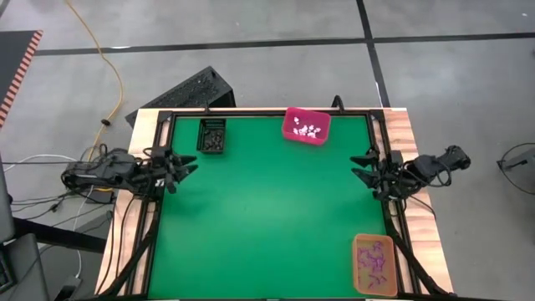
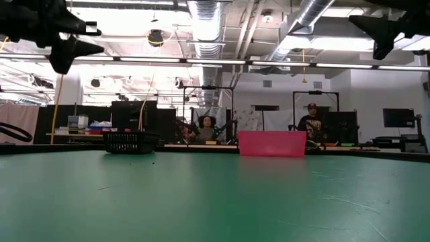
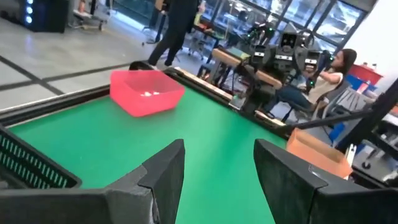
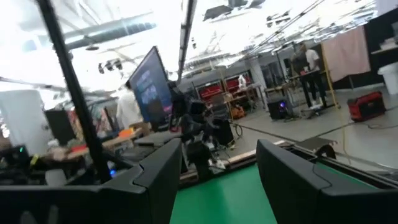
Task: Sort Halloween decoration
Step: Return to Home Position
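Now | left gripper [image 1: 188, 167] jaws apart | right gripper [image 1: 356, 165] jaws apart | black bin [image 1: 211, 136] contents indistinct

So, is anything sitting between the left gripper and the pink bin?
Nothing visible. Only bare green mat lies between the left gripper and the pink bin holding white trinkets; the black bin stands beside that line, by the far edge.

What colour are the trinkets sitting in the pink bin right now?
White; the high view shows the trinkets in the pink bin best.
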You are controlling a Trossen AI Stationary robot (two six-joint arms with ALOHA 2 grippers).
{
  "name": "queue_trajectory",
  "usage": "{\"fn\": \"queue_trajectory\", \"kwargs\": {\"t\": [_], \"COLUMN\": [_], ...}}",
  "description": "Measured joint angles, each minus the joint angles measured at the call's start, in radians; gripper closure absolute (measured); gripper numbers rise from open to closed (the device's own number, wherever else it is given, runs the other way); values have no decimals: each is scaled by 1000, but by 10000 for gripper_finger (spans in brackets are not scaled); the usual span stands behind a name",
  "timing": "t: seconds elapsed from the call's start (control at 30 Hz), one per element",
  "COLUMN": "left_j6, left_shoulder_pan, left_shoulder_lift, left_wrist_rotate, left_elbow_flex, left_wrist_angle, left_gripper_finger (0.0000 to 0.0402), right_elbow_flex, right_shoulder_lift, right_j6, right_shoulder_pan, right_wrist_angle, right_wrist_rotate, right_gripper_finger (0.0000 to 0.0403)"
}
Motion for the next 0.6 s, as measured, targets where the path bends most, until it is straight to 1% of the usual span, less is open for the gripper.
{"fn": "queue_trajectory", "kwargs": {"t": [0.17, 0.4, 0.5, 0.6], "left_j6": [24, 4, 6, 18], "left_shoulder_pan": [-31, -105, -142, -177], "left_shoulder_lift": [-1, 0, -1, -1], "left_wrist_rotate": [-34, -48, -54, -61], "left_elbow_flex": [-28, -157, -189, -206], "left_wrist_angle": [-29, 63, 103, 108], "left_gripper_finger": [219, 219, 219, 219], "right_elbow_flex": [-26, -96, -133, -136], "right_shoulder_lift": [0, 0, 0, 0], "right_j6": [-37, -21, -20, -14], "right_shoulder_pan": [0, 0, 1, 0], "right_wrist_angle": [0, 25, 55, 39], "right_wrist_rotate": [-4, -1, -3, -1], "right_gripper_finger": [168, 168, 168, 168]}}
